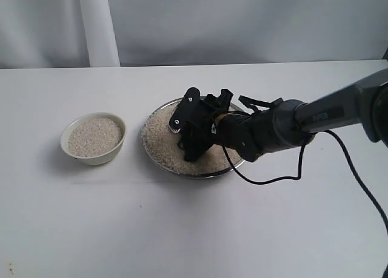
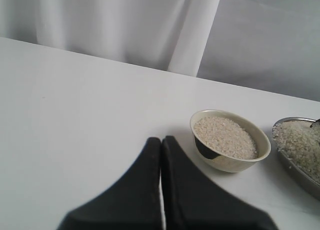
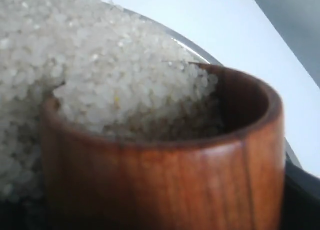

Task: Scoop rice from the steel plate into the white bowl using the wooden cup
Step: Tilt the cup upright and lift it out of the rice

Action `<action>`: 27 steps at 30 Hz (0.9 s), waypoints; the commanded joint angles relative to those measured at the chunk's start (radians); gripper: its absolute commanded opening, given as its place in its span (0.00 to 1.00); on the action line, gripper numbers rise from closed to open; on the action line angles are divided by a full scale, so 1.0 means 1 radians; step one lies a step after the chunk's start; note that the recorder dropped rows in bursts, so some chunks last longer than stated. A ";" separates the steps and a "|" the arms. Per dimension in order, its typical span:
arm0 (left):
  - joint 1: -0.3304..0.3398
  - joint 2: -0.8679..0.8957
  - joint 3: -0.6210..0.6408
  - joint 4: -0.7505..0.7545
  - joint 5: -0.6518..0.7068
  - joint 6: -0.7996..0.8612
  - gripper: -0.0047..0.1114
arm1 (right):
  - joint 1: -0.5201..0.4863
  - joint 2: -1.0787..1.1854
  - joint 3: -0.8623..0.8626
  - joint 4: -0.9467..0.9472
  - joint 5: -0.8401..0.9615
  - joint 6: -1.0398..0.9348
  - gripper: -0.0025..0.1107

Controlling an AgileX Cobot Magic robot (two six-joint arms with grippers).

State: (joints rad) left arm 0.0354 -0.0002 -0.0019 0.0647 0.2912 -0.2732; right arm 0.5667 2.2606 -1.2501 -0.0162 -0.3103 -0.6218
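The steel plate (image 1: 154, 156) holds a wide heap of rice (image 1: 160, 134). My right gripper (image 1: 190, 132) is down in that heap, shut on the wooden cup (image 3: 175, 175). In the right wrist view the reddish-brown cup lies tilted in the rice (image 3: 75, 64), and grains spill into its dark mouth. The arm hides the cup in the exterior view. The white bowl (image 1: 91, 159) stands left of the plate, filled with rice. My left gripper (image 2: 161, 141) is shut on nothing above the bare table, short of the white bowl (image 2: 227, 163). It is outside the exterior view.
A white curtain and a white post (image 1: 97, 26) stand behind the table's far edge. The right arm's black cable (image 1: 273, 180) loops over the table beside the plate. The steel plate's rim (image 2: 292, 165) shows to the right of the bowl in the left wrist view.
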 commanded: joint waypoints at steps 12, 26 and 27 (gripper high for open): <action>-0.005 0.000 0.002 -0.004 -0.006 -0.002 0.04 | 0.001 -0.154 0.158 -0.144 -0.380 0.342 0.02; -0.005 0.000 0.002 -0.004 -0.006 -0.002 0.04 | 0.003 -0.231 0.155 -0.186 -0.385 0.399 0.02; -0.005 0.000 0.002 -0.004 -0.006 -0.002 0.04 | 0.003 -0.231 0.154 -0.186 -0.386 0.399 0.02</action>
State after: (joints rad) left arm 0.0354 -0.0002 -0.0019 0.0647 0.2912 -0.2732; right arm 0.5668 2.0490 -1.0964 -0.1885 -0.6544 -0.2363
